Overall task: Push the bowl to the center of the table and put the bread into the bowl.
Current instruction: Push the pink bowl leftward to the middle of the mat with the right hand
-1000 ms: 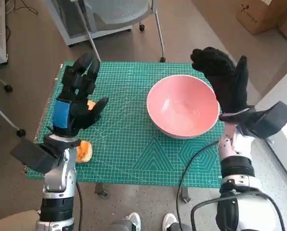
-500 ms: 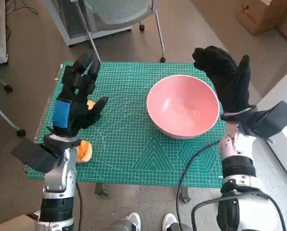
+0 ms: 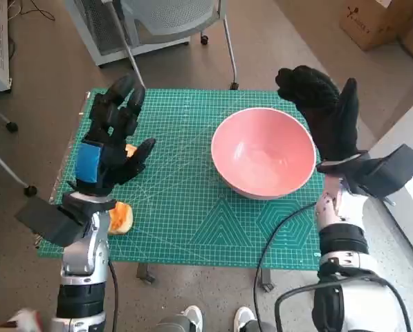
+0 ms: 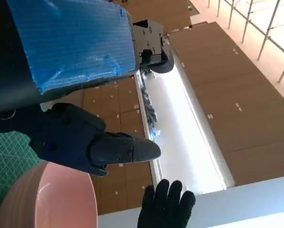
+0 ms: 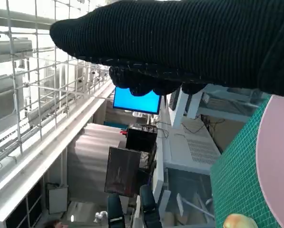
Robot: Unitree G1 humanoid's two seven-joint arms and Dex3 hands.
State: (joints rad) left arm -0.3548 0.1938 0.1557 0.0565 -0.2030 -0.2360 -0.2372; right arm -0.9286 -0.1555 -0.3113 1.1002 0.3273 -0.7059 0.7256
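Left hand point(image 3: 111, 149): raised over the table's point(image 3: 185, 228) left edge, fingers spread, nothing held. Bread point(image 3: 120, 216): laid near the front-left corner. Bowl point(image 3: 263, 152): set right of centre. Right hand point(image 3: 324, 114): raised beside the bowl's right rim, nothing grasped.

A wide stretch of bare green cutting mat point(image 3: 185, 200) lies open between the pink round bowl point(image 3: 263, 151) toward the table's right edge and the orange bread pieces point(image 3: 120, 216) near the left edge. The gloved right hand point(image 3: 324, 114) stands just outside the bowl's right rim.
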